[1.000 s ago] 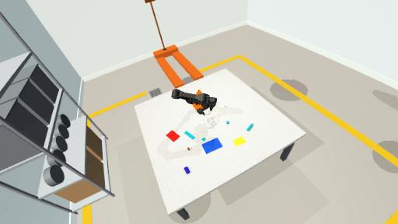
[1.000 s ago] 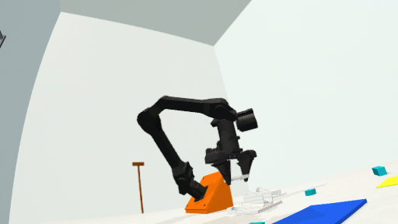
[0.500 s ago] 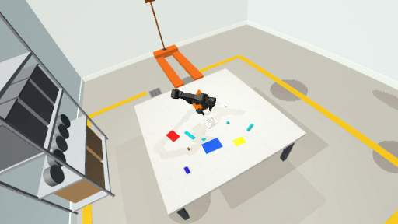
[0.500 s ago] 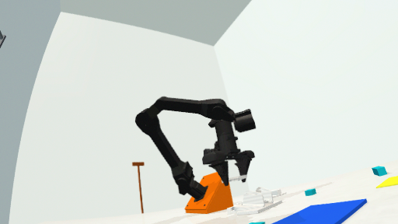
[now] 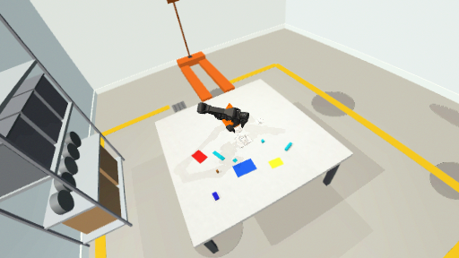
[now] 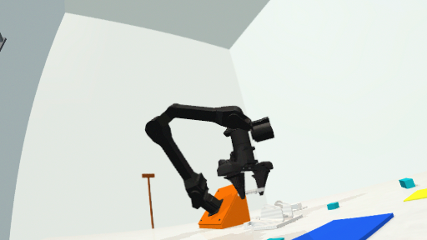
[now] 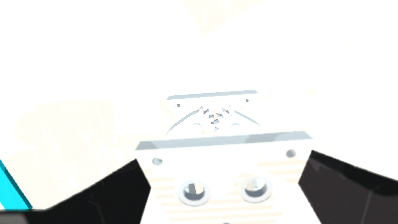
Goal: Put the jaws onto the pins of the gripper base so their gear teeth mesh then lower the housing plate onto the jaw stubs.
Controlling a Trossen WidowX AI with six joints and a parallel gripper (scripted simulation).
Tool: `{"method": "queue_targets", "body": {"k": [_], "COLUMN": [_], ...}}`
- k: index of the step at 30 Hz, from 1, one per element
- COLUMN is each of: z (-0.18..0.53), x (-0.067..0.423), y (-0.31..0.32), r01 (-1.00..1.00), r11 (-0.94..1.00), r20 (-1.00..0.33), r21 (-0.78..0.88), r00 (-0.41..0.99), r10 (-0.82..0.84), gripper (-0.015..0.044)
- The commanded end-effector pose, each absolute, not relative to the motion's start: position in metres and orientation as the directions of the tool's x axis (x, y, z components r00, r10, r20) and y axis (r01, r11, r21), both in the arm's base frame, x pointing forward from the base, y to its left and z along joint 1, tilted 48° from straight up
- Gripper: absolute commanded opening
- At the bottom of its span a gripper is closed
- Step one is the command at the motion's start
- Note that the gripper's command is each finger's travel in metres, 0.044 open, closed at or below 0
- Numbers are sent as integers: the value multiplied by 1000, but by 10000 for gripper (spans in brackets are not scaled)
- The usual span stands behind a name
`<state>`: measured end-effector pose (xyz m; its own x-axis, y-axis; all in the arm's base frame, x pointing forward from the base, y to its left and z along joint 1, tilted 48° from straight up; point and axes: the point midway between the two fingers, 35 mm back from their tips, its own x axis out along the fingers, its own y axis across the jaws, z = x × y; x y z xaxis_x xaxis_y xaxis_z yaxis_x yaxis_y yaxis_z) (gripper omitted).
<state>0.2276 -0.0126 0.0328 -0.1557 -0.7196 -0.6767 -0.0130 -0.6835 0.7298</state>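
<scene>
My gripper (image 5: 236, 128) (image 6: 252, 192) (image 7: 225, 186) is shut on the white housing plate (image 6: 254, 192) (image 7: 225, 170). The plate spans the two fingertips, with two round holes and small corner holes showing in the wrist view. It hangs roughly level above the table. The white gripper base (image 5: 244, 141) (image 7: 215, 95) lies on the table, beyond the plate's far edge in the wrist view. Curved white jaw parts (image 6: 273, 212) (image 7: 215, 118) with meshing-looking teeth show on it. The held plate hides the near part of the base, so the jaws' seating on the pins cannot be fully told.
The orange arm mount (image 6: 231, 210) stands behind the gripper. A small white piece (image 5: 260, 120) lies near the base. A blue mat (image 5: 245, 167) (image 6: 346, 227), a red square (image 5: 199, 156), a yellow square (image 5: 275, 162) and several small teal pieces lie on the white table (image 5: 287, 193).
</scene>
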Motion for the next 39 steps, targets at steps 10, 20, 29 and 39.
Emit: {"method": "queue_targets", "body": {"k": [10, 20, 29, 39], "z": [33, 25, 14, 3], "x": [227, 227, 225, 222], "y": [-13, -22, -33, -45], "r01": [-7, -7, -8, -9], "r11": [-681, -682, -682, -682], "r20": [-674, -675, -675, -674], "r21": [732, 731, 731, 732], "r00": [-155, -154, -154, -154], "r10": [-723, -722, -721, -722], "gripper": [351, 351, 351, 351]}}
